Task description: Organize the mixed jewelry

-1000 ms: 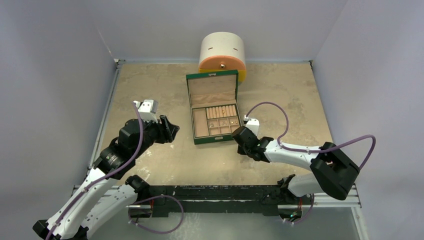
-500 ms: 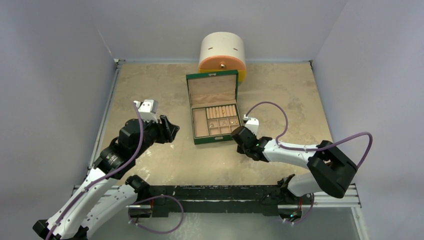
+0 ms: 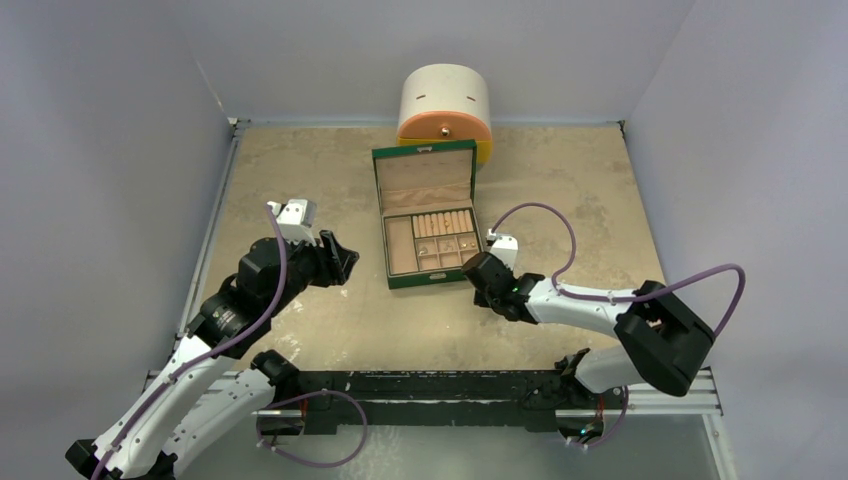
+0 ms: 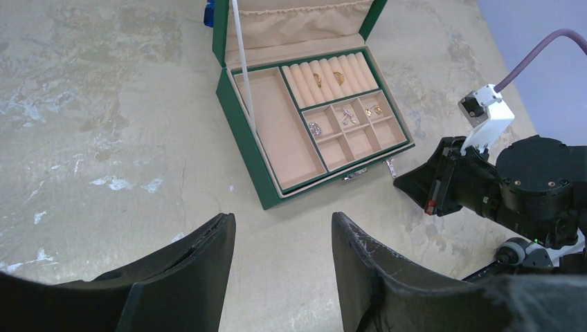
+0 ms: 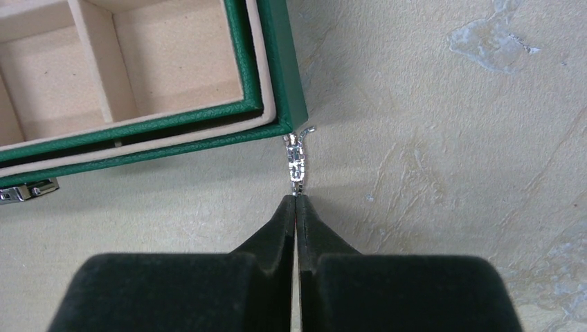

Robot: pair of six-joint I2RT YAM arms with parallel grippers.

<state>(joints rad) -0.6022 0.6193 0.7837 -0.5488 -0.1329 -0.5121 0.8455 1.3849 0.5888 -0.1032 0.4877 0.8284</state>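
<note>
Jewelry sits in two places on my screens. One silvery link piece (image 5: 296, 160) lies stretched out on the bench (image 3: 300, 170), just off the near right corner of the green box (image 5: 277, 62). Its far end reaches that corner, and its near end is nipped between the tips of my right gripper (image 5: 296, 202). That pincer is clenched tight on the piece, with both pads pressed flat against each other. I cannot tell from the wrist view whether the piece rests on the bench or hangs just above it.

The rest is inside the box, which stands with its lid up around the middle of the bench, nearer the far edge than the near one. Two gold rings (image 4: 327, 78) are tucked into the ring rolls along the far side of the tray. Silvery bits (image 4: 315, 128) and two small gold pieces (image 4: 374, 109) lie in the small square compartments beside them. The long compartment on the left side holds nothing I can make out. The box's metal clasp (image 5: 21, 194) hangs on its near wall.

My left gripper (image 4: 282, 221) hovers above bare bench towards the left edge, well apart from the box. Its fingers are about half open with nothing between them.

A round white and orange container (image 3: 445, 105) stands at the far edge, behind the box's lid.
</note>
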